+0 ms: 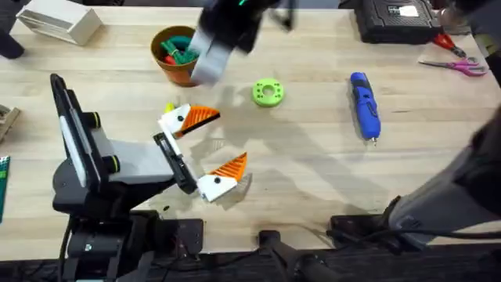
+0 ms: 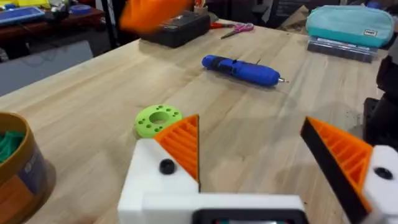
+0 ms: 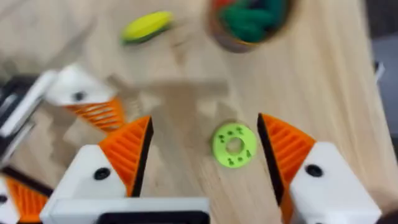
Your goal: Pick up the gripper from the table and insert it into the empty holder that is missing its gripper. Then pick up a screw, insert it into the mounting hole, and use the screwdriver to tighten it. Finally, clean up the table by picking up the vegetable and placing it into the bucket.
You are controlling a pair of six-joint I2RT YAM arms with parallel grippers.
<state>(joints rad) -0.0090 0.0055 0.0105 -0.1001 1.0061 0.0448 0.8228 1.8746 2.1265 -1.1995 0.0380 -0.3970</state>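
Blue screwdriver [image 1: 365, 106], orange bucket [image 1: 174, 53]

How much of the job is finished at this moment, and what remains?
Looks done: both fingers of the left gripper carry orange tips, each with a dark dot in its hole, perhaps a screw. In hand: nothing; the right gripper hangs open above the green ring, and the screwdriver lies on the table. Left: the vegetable lies outside the bucket.

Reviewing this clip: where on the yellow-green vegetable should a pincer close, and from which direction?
Probably from straight above, closing across the narrow middle of the vegetable. It is an oval lying flat on the table, so its short axis gives the fingers the easiest span. It lies beside the left pincer, near the bucket, so a top approach avoids both.
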